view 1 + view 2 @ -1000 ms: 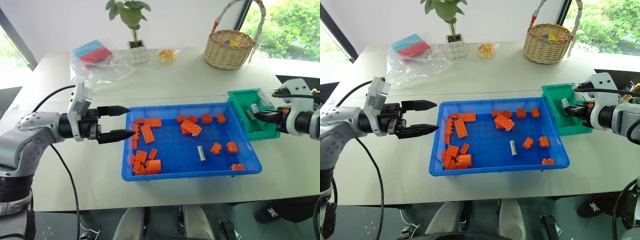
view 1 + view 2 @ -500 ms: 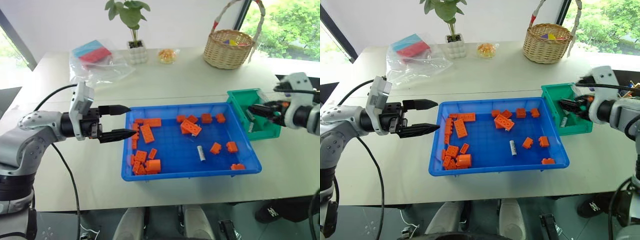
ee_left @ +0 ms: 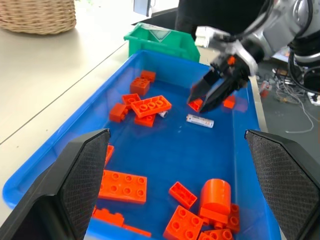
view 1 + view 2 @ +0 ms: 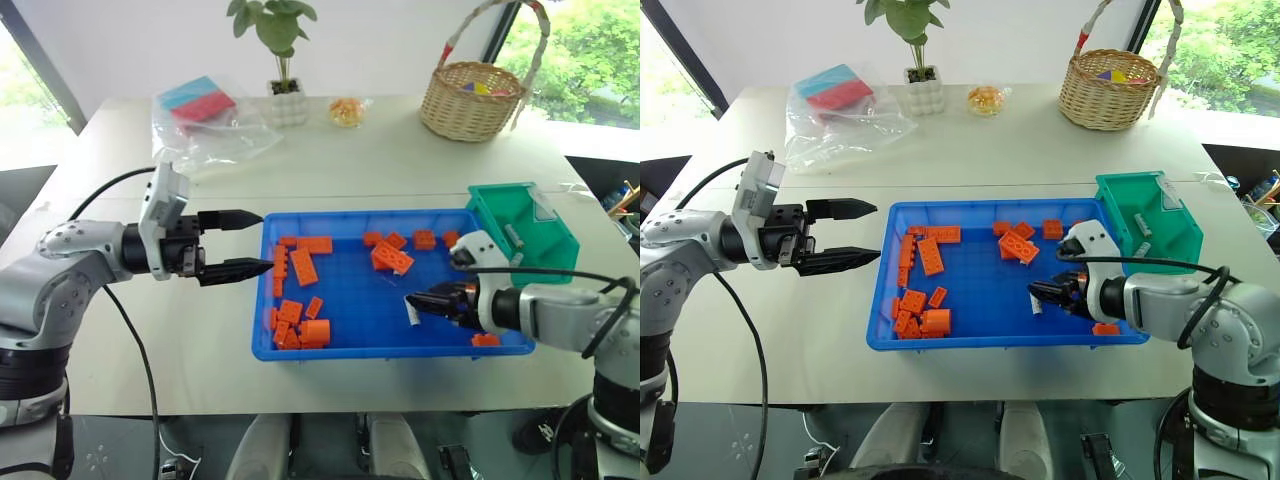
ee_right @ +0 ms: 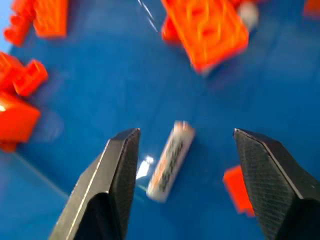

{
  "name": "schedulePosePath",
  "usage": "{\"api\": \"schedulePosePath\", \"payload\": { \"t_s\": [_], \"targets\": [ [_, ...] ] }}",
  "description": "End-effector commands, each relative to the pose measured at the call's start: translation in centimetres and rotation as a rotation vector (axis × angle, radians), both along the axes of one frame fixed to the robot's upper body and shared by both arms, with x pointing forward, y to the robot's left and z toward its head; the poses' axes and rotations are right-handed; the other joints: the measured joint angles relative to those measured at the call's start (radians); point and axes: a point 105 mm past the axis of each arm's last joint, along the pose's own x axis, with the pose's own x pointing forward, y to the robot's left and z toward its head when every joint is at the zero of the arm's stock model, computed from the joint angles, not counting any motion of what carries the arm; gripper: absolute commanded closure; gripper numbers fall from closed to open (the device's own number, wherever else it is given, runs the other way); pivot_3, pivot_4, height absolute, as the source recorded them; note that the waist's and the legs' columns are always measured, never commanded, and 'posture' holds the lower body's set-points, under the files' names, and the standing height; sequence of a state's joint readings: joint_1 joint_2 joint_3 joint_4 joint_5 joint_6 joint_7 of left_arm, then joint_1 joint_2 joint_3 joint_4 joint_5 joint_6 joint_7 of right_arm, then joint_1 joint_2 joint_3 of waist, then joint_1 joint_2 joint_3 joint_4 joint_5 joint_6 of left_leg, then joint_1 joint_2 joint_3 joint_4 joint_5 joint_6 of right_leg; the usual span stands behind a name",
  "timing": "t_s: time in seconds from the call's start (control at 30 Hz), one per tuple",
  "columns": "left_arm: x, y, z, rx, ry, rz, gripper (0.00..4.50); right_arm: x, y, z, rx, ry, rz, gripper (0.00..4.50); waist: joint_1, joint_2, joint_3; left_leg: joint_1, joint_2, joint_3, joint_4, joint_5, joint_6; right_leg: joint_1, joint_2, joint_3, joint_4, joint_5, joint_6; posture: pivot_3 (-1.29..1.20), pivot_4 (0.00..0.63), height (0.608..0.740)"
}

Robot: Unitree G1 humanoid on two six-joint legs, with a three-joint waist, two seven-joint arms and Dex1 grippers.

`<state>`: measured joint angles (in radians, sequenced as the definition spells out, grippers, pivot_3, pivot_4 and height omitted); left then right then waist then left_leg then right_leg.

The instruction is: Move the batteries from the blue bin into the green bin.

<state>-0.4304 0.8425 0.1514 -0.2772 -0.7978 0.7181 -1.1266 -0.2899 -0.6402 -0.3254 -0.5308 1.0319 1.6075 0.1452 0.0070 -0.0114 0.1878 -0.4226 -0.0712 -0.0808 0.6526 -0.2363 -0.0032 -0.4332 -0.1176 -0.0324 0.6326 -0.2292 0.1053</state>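
One battery [image 5: 170,161] lies flat on the floor of the blue bin [image 4: 350,345], among orange bricks [image 4: 389,257], with the right gripper [image 5: 182,165] poised over it, fingers partly open and empty. It looks small, light, stiff and smooth, likely to roll, so pinch it across its middle. The left gripper [image 4: 245,243] hangs open and empty beside the blue bin, and two batteries [image 4: 1142,222] lie in the green bin [image 4: 540,245].

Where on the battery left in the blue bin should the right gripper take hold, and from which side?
Probably mid-length, from above, one finger on each long side. The battery lies flat on the blue bin floor, apart from the orange bricks, and the open right gripper already straddles it.
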Motion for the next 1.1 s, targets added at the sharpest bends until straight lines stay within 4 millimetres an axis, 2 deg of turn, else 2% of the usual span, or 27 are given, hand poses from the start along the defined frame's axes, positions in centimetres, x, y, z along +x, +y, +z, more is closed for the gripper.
{"api": "schedulePosePath", "payload": {
  "t_s": [0.03,0.37,0.47,0.6,0.7,0.77,0.83,0.93,1.0,1.1],
  "targets": [
    [-0.3,-0.1,1.0,0.000,-0.041,-0.013,0.00,-0.6,0.5,-0.2,0.008,0.001,0.009,1.48,-0.001,0.000,0.000,0.001,0.001,0.000,0.000,0.000,0.000,0.001,0.000,0.000,0.000,0.000,0.000,0.00,0.150,0.702],
    [-0.2,-0.1,1.2,-0.004,-0.049,-0.008,0.00,-0.7,1.5,-1.5,0.001,0.040,0.016,1.48,0.004,0.000,0.000,0.003,0.000,0.000,0.000,0.000,0.000,0.003,0.001,0.000,0.000,0.000,0.000,0.00,0.150,0.702],
    [-0.2,-0.1,1.2,-0.005,-0.050,-0.010,0.00,-0.7,1.7,-1.7,-0.021,0.041,0.023,2.38,0.002,0.000,0.000,0.003,0.000,0.000,0.000,0.000,0.000,0.003,0.001,0.000,0.000,0.000,0.000,0.00,0.150,0.702],
    [-0.2,-0.1,1.2,-0.004,-0.048,-0.012,0.00,-0.4,1.8,-1.1,-0.019,0.020,0.037,4.42,0.003,0.000,0.000,0.003,0.000,0.000,-0.001,0.000,0.000,0.003,0.001,0.000,0.000,0.000,0.000,0.00,0.150,0.702],
    [-0.2,-0.1,1.2,-0.005,-0.047,-0.011,0.00,-0.1,1.4,-0.1,-0.018,-0.006,0.039,4.45,0.004,0.000,0.000,0.003,0.000,0.000,0.000,0.000,0.000,0.003,0.001,0.000,0.000,0.000,0.000,0.00,0.150,0.702],
    [-0.2,-0.1,1.1,-0.007,-0.046,-0.010,0.00,0.7,0.4,1.5,-0.013,-0.051,0.014,4.45,0.003,0.000,0.000,0.003,0.000,0.000,0.000,0.000,0.000,0.003,0.001,0.000,0.000,0.000,0.000,0.00,0.150,0.702],
    [-0.2,-0.1,1.0,-0.008,-0.044,-0.011,0.00,1.9,-1.4,3.7,-0.015,-0.110,-0.049,4.45,0.004,0.000,0.000,0.003,0.000,0.001,0.000,0.000,0.000,0.003,0.001,0.000,0.000,0.000,0.000,0.00,0.150,0.702],
    [-0.2,-0.2,0.9,-0.009,-0.044,-0.012,0.00,3.4,-4.8,7.2,-0.050,-0.184,-0.160,4.45,0.004,0.001,0.000,0.003,0.000,0.001,0.000,0.000,0.001,0.003,0.001,0.000,-0.001,0.000,0.000,0.00,0.150,0.702],
    [-0.1,-0.2,1.0,-0.011,-0.045,-0.014,0.00,4.4,-8.1,9.3,-0.098,-0.234,-0.273,4.45,0.006,0.000,0.000,0.003,0.000,0.001,0.000,0.000,0.001,0.003,0.001,-0.001,-0.001,0.000,0.000,0.00,0.150,0.702],
    [0.1,-0.4,1.0,-0.014,-0.047,-0.018,0.00,5.1,-11.2,10.6,-0.142,-0.261,-0.367,4.45,0.005,0.000,0.000,0.002,0.000,0.001,-0.001,0.000,0.002,0.003,0.000,-0.001,-0.001,0.000,0.000,0.00,0.150,0.702]
  ]
}}
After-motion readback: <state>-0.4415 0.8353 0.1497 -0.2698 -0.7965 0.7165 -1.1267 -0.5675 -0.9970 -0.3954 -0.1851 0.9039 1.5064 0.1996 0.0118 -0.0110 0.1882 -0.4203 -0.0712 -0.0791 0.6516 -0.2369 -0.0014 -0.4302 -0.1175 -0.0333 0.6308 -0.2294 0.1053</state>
